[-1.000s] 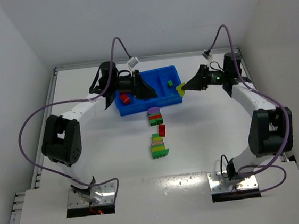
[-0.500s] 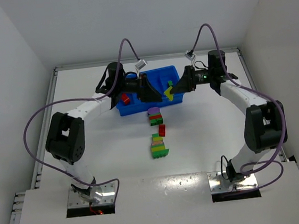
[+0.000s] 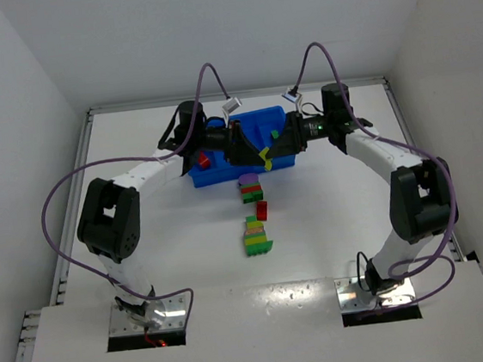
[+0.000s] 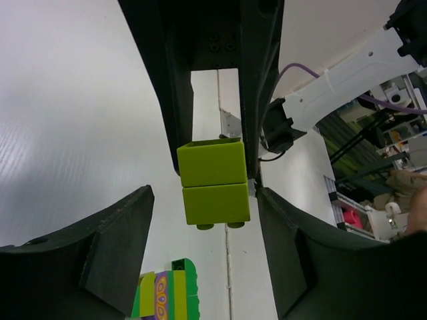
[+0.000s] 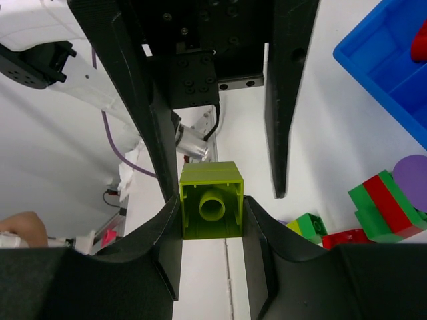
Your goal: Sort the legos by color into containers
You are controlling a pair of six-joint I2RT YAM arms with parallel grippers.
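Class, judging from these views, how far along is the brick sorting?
Done: one red plastic brick lies in the bright blue plastic tray. In hand: the right tool grips a yellow-green two-brick stack, with the left tool open around it. Left: the mixed stacks and a loose red brick on the table.

Got the left arm (image 3: 129, 177) rooted at 7 o'clock and the right arm (image 3: 391, 161) at 5 o'clock in the overhead shot, elbows bulging out toward 9 and 3, forearms angling in toward 12. Meeting nose to nose up there — left gripper (image 4: 203, 197) aimed at 3 o'clock, right gripper (image 5: 210, 210) aimed at 9 o'clock. Clamped tight on a yellow-green lego (image 4: 212, 180) with the right fingers (image 5: 163, 233), one pad on each flank. Spread wide on the left side — fingers (image 4: 113, 247) bracketing that same lego, daylight showing on the 9 o'clock flank, barely any on the 3 o'clock one.
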